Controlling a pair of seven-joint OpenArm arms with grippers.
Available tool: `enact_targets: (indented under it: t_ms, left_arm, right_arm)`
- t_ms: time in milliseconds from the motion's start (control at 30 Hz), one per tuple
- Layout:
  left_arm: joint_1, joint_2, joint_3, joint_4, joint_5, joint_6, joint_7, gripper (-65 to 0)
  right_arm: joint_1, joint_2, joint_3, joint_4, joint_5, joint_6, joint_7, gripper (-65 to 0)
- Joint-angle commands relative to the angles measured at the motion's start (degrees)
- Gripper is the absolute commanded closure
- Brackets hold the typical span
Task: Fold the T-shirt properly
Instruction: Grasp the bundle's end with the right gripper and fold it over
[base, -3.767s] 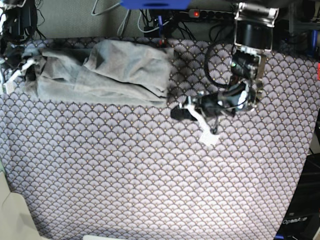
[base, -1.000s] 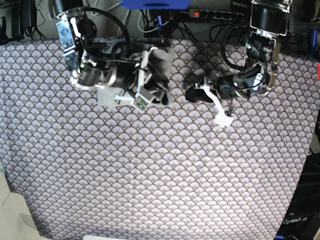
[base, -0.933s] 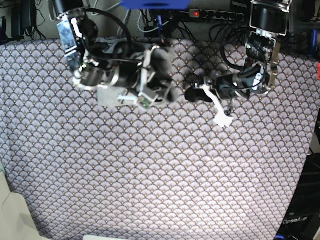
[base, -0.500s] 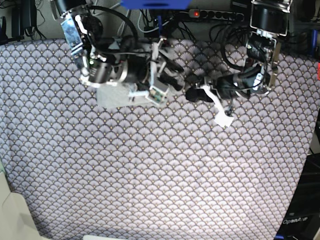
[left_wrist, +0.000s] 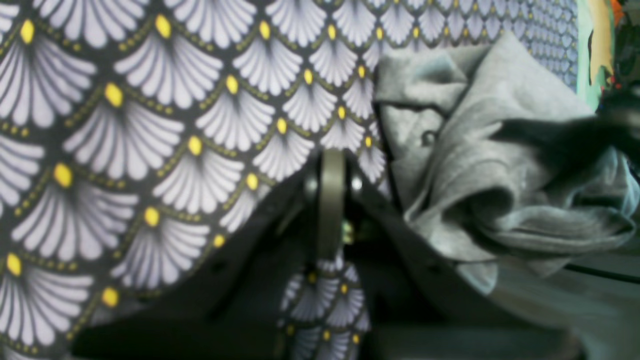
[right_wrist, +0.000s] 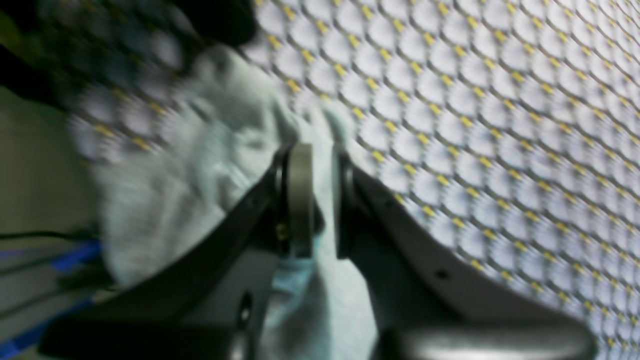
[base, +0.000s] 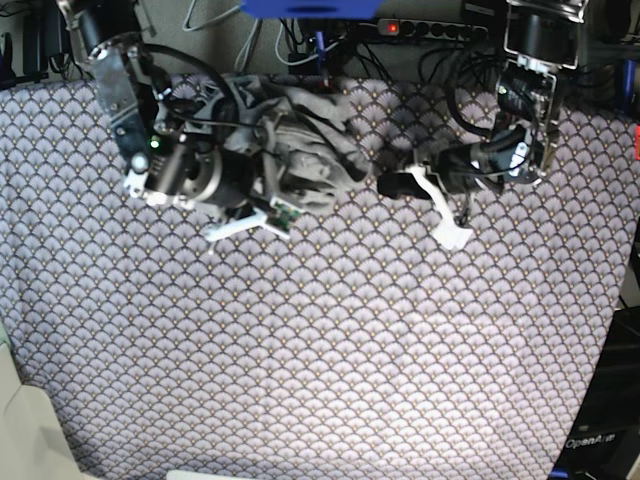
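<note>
The light grey T-shirt (base: 305, 140) lies bunched in a crumpled heap at the far middle of the table. My right gripper (right_wrist: 320, 200) is nearly shut above the T-shirt (right_wrist: 200, 190), with nothing between its narrow fingers. In the base view those fingers are in front of the fabric beside the right arm (base: 185, 165). My left gripper (base: 385, 185) is shut with nothing in it, just right of the heap. In the left wrist view the left gripper (left_wrist: 330, 200) hovers over the patterned cloth, with the T-shirt (left_wrist: 475, 150) to its right.
A purple-white scallop-patterned cloth (base: 330, 340) covers the whole table. Cables and a power strip (base: 420, 28) run along the far edge, beside a blue object (base: 310, 8). A pale object (base: 25, 430) sits at the near left corner.
The right arm has drawn back to the left, and the T-shirt now shows as a larger, raised heap. The right gripper is nearly shut again, above the fabric. The left arm barely moved.
</note>
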Motion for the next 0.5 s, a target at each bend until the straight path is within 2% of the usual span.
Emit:
enact_targets:
  t_ms: [0,200,400,467]
  left_arm:
    - [-0.9,-0.4,-0.3,0.8,-1.2,-0.5,-0.7,0.0]
    - [-1.0,-0.2,-0.3,0.8,-1.2,-0.5,-0.7,0.0]
    - [-1.2,0.2,-0.3,0.8,1.8,-0.5,-0.7,0.0]
    - [-1.2,0.3,-0.3,0.8,2.2,-0.5,-0.8,0.0]
  right_arm:
    - [0.7,0.6,1.0,0.8,0.1,0.2,1.4,-4.7]
    - [-1.4,2.1,6.6,0.8,-0.3,0.2,3.0,-4.7]
    - [-4.4,3.9,7.2,1.1,-0.3,0.2,3.4,-4.7]
    - [-6.8,4.2,7.2,1.1,-0.3,0.2,5.1,-4.7]
